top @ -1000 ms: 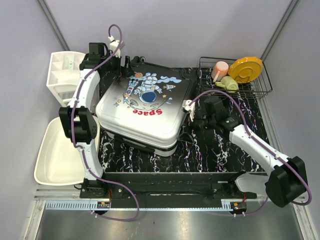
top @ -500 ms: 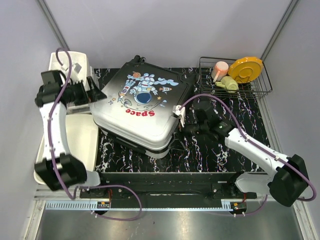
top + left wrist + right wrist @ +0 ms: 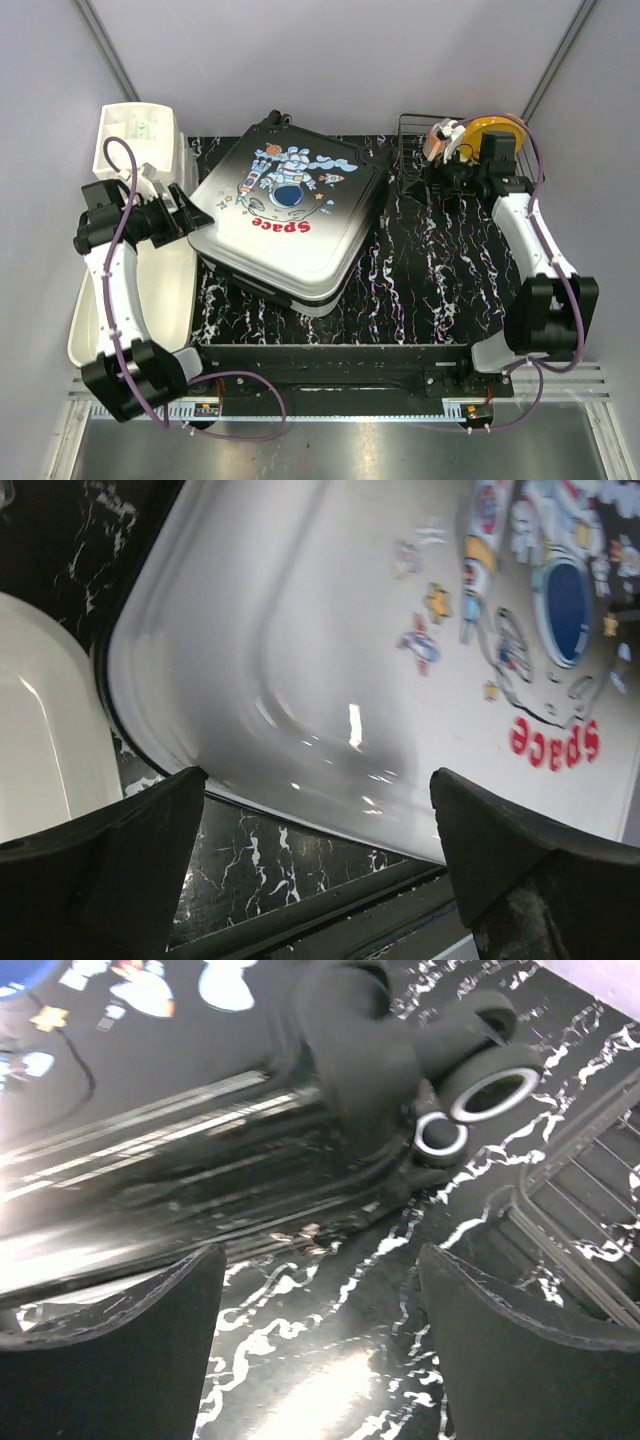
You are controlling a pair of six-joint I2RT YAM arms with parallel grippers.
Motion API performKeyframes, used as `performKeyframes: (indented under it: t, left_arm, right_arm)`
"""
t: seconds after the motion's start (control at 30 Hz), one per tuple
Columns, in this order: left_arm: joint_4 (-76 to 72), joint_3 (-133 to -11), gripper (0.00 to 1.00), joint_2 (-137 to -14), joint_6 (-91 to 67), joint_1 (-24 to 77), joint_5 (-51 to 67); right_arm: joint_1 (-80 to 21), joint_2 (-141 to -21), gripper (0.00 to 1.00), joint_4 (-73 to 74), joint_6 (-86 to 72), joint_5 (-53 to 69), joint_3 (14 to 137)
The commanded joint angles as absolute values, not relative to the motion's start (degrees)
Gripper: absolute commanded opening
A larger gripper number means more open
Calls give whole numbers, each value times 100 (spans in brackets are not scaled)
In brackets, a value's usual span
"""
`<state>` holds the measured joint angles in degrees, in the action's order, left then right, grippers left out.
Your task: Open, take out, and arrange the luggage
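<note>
The luggage [image 3: 285, 215], a hard shell fading from black to white with an astronaut and red "Space" print, lies flat and askew on the black marbled mat; its lid rests over the lower half. My left gripper [image 3: 190, 213] stands open at its left corner, touching nothing. In the left wrist view the white shell [image 3: 380, 660] lies just ahead of the open gripper [image 3: 320, 865]. My right gripper [image 3: 428, 180] hangs open beyond the luggage's back right corner. The right wrist view shows the black wheels [image 3: 490, 1070] ahead of the empty gripper [image 3: 320, 1335].
A white tub [image 3: 130, 290] sits left of the mat, under my left arm. A white drawer unit [image 3: 135, 140] stands at the back left. A wire rack [image 3: 520, 180] at the back right holds a yellow plate [image 3: 495, 135] and a pink cup [image 3: 440, 135].
My right arm swung from the luggage's right edge to the back right by the rack, its jaws widening. My left arm came from the back to the left corner. The luggage shifted slightly.
</note>
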<state>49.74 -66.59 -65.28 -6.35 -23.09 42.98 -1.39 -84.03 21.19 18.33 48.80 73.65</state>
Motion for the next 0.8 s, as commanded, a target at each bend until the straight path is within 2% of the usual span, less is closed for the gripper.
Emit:
performKeyframes:
  t: [0.0,0.13,0.23,0.37,0.5,0.63,0.73,0.77]
  left_arm:
    - [4519,-6679,98,-7294,-896,-2215,4456]
    - [4114,-6987,97,-8057,-1054,-2153,4447]
    - [3736,-7373,97,-8602,-1221,-1934,4377]
    - [3481,-8136,96,-9315,-1345,-1522,4324]
    - [3480,-8867,96,-9904,-1248,-1432,4254]
    - [3840,-9710,95,-10064,-854,-1424,4306]
    - [3928,-9625,95,-9722,-678,-1406,4438]
    - [3946,-9572,95,-9608,-642,-1398,4447]
  right_arm:
    - [-35,-9078,89,2514,2970,5256,7822]
    - [123,-9754,96,2505,2989,5361,8453]
    - [167,-10027,97,2522,2918,5493,8727]
    - [202,-10002,98,2812,3313,5572,8579]
    - [211,-9625,97,3208,3866,5774,7878]
    - [211,-8811,90,2885,3728,5862,6798]
    - [211,-8142,78,1341,2876,5617,5620]
    - [211,-7965,76,170,2657,5425,5268]
